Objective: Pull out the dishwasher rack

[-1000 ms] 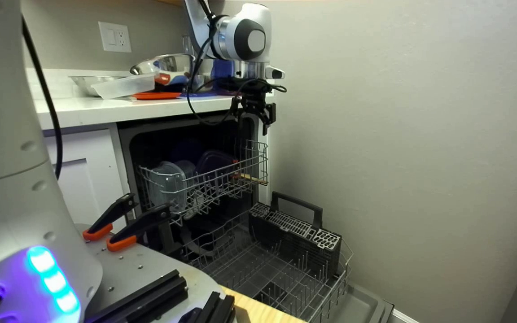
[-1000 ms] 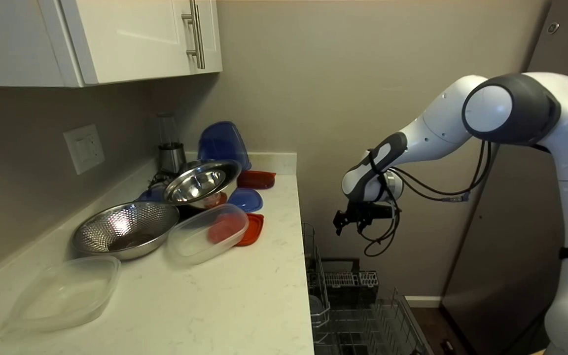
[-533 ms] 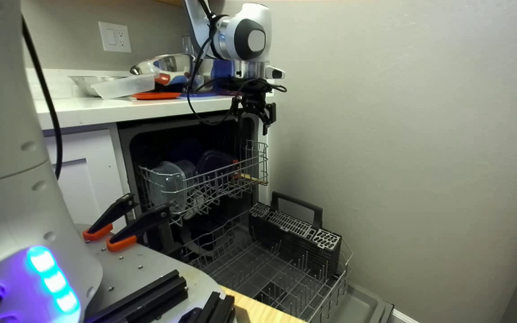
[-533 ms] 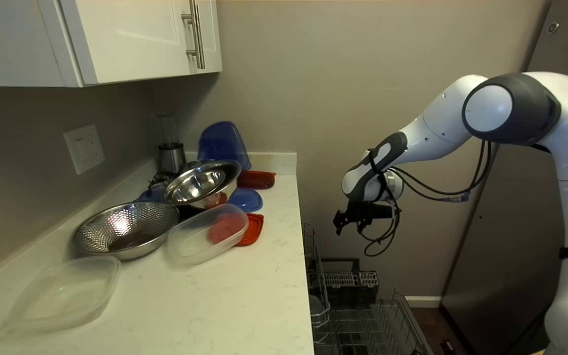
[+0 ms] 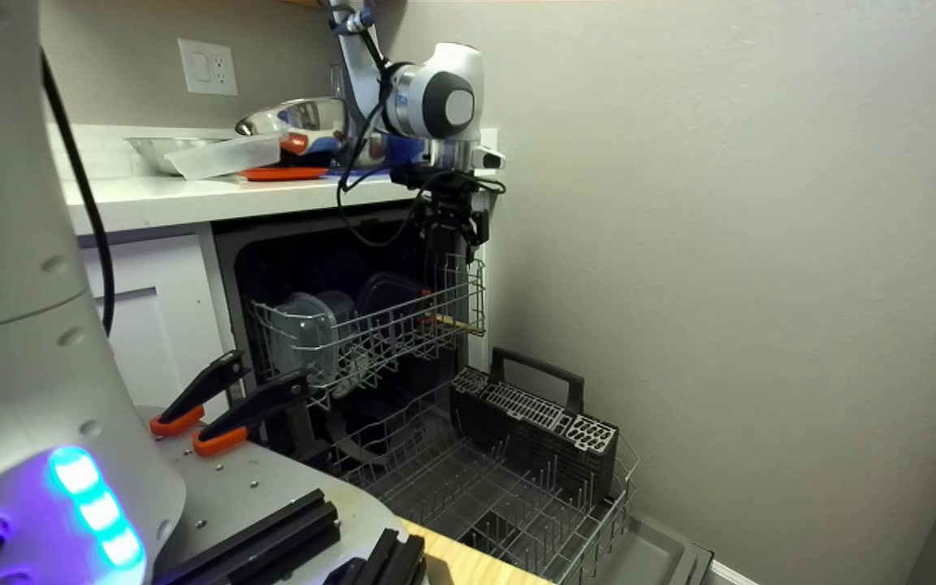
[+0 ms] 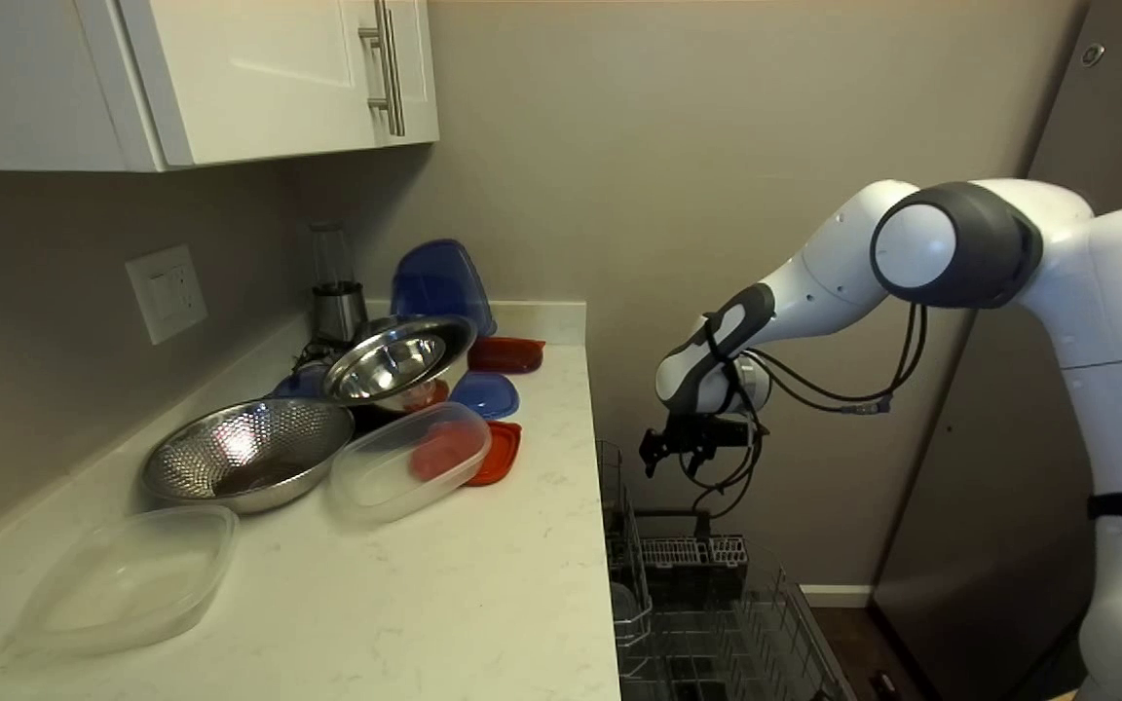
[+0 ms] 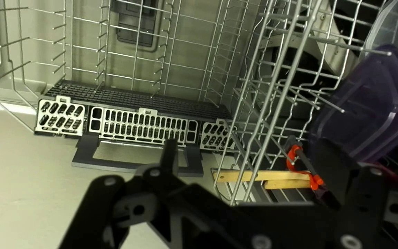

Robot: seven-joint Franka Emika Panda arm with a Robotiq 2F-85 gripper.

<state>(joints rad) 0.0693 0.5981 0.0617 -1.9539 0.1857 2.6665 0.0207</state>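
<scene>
The pull turns on how the front rail (image 7: pixel 282 100) of the upper dishwasher rack (image 5: pixel 387 331) sits against the pincer (image 5: pixel 453 245). In an exterior view the rack lies lower than the worktop (image 5: pixel 143 199), partly inside the dishwasher (image 5: pixel 227 268), its body spreading toward seven o'clock from the pincer, which hangs just over the rack's end nearest the wall (image 5: pixel 720 268). The rail, and with it the long axis, runs from eight o'clock up to two as seen from there. In the wrist view the fingers (image 7: pixel 169 155) are spread wide with nothing held, and the rail slants from one o'clock to seven across the gap between them; whether a fingertip touches wire cannot be told. Since the fingers part roughly along nine to three, I judge they could straddle the rail after a slight drop, with little turn of the wrist. The draw should then go between nine and ten o'clock in that view, above the lower rack (image 7: pixel 135 56) and its cutlery basket (image 7: pixel 143 124). A pale wooden handle (image 7: pixel 282 175) crosses the front wires near that end and might foul a closing finger.
</scene>
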